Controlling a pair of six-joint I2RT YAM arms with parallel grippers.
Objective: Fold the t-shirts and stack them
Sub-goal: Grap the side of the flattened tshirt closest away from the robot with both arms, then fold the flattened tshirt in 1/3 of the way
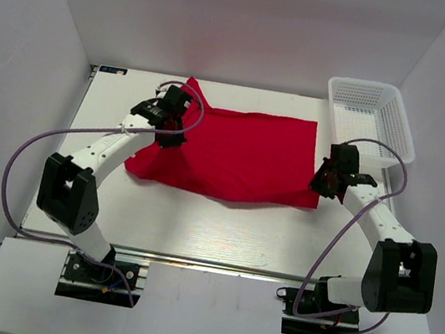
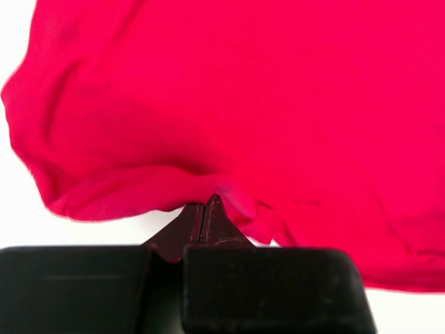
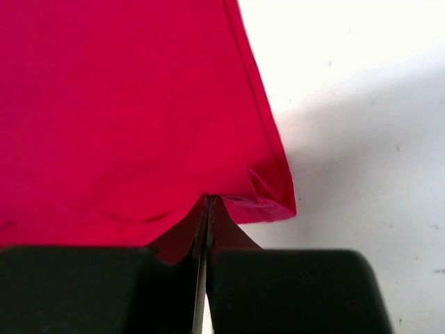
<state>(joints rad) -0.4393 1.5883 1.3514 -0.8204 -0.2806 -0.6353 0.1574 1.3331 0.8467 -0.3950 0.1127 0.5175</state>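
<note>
The red t-shirt (image 1: pixel 241 157) lies spread mid-frame, thin, light and floppy. My left gripper (image 1: pixel 167 129) and right gripper (image 1: pixel 328 182) are pinched shut on its opposite edges, I think; hems grip best.

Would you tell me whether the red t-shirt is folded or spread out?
Spread: the red t-shirt lies broad and mostly flat on the table, left gripper and right gripper pinching its edges.
</note>
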